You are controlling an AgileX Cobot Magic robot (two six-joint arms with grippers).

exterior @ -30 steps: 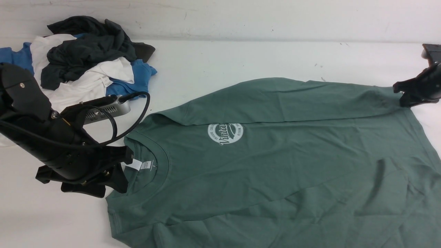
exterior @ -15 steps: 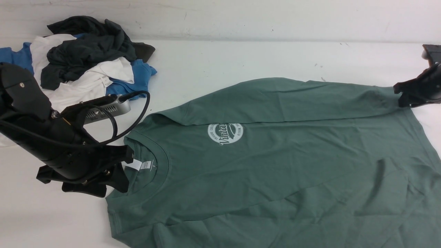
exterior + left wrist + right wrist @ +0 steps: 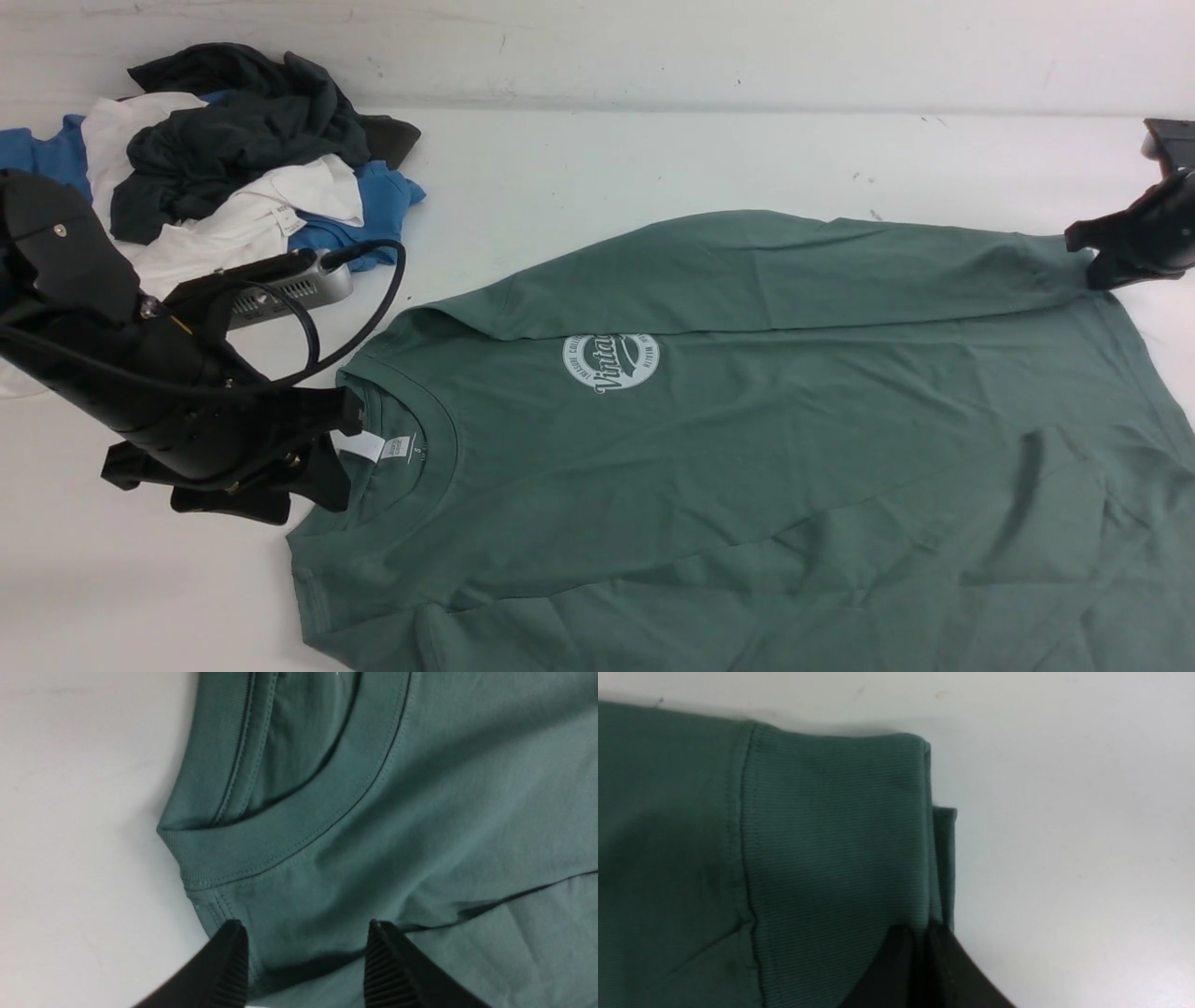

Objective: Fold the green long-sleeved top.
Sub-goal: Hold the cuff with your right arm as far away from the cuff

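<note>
The green long-sleeved top (image 3: pixel 747 420) lies flat on the white table, chest logo (image 3: pixel 611 362) up and neck to the left. One sleeve is laid across the body towards the right. My left gripper (image 3: pixel 317 457) hovers open beside the collar (image 3: pixel 303 826). Its two ribbed fingers (image 3: pixel 233 961) straddle the shoulder fabric next to the neck seam, with the left gripper (image 3: pixel 306 933) holding nothing. At the far right, my right gripper (image 3: pixel 1088 257) is shut on the edge of the sleeve cuff (image 3: pixel 840 826). The right gripper (image 3: pixel 920 931) pinches the ribbed hem between its tips.
A heap of dark grey, white and blue clothes (image 3: pixel 233 159) lies at the back left, behind the left arm. The white table (image 3: pixel 653 159) runs to a wall at the back. The top's lower part runs off the bottom and right edges of the front view.
The right gripper's jaws have closed on the sleeve cuff. The left arm has shifted very slightly away from the front edge, its jaws unchanged.
</note>
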